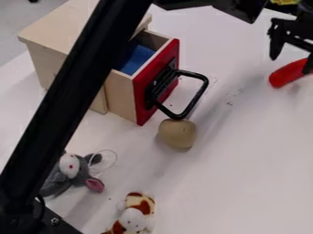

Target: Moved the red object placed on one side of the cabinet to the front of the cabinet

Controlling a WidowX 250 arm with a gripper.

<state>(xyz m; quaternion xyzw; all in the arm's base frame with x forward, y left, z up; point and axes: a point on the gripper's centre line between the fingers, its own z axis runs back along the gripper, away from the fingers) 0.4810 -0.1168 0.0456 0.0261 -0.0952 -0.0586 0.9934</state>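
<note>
At the upper right, my gripper point(291, 65) hangs with its two fingers apart. The red object point(286, 74), long and rounded, lies on the white table just below them. One finger covers part of its right end; whether they touch I cannot tell. The wooden cabinet point(58, 23) stands at the upper left, its red-fronted drawer point(139, 91) pulled out with a blue thing inside. A black handle sticks out from the drawer front, well to the left of the red object.
A tan rounded object point(177, 134) sits by the handle's lower end. Nearer the bottom are a grey plush toy point(72, 171) and a brown-and-white plush toy point(136, 215). My black arm crosses the left side diagonally, hiding part of the cabinet. Something yellow is at the top right edge.
</note>
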